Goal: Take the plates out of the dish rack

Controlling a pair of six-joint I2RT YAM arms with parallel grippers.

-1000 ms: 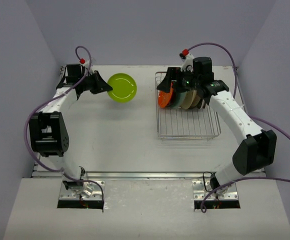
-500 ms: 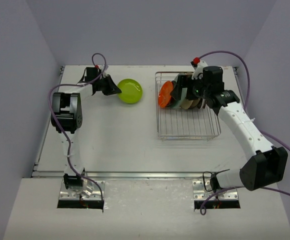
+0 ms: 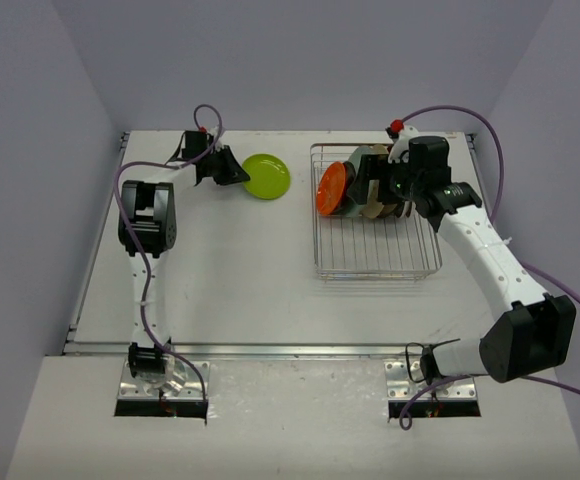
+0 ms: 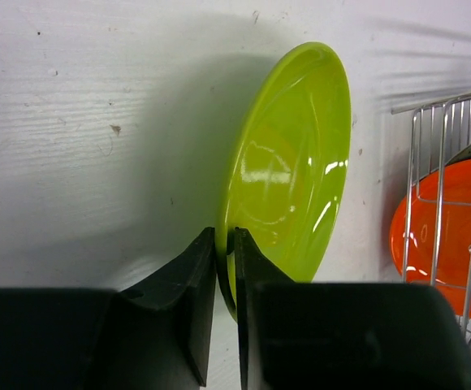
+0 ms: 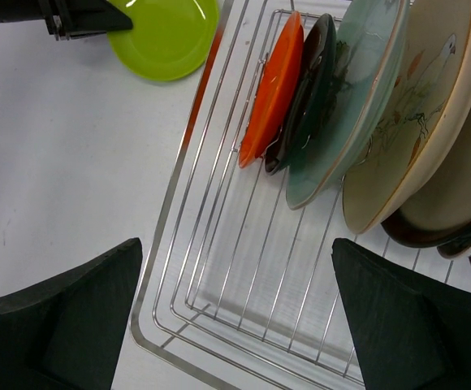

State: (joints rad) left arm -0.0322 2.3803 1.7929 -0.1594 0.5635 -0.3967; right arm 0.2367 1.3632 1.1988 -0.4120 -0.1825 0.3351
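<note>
While the right gripper (image 5: 235, 248) hangs wide open and holding nothing above the rack (image 3: 375, 262), the left gripper (image 4: 225, 240) is pinched onto the near rim of the green plate (image 3: 266, 176), its two fingers (image 4: 188, 280) closed to a slit with the rim between them. That plate is out of the rack, to its left and level with its far end, close to the rack's left rim but not touching it. Whether it lies flat on the table (image 3: 240, 280) or is held just clear of it cannot be told. Inside the rack, at the far end, the other plates stand on edge in a tight row. The orange plate (image 5: 272, 89) is nearest the rack's left rim, then come a black plate (image 5: 304, 89), a teal plate (image 5: 353, 97) and a cream plate (image 5: 414, 122) with a painted pattern, and a brown-rimmed plate (image 5: 442, 215) shows behind the cream one. All lean the same way, overlapping. The right gripper's fingers stand short of this row, above the rack and touching none of the plates.
</note>
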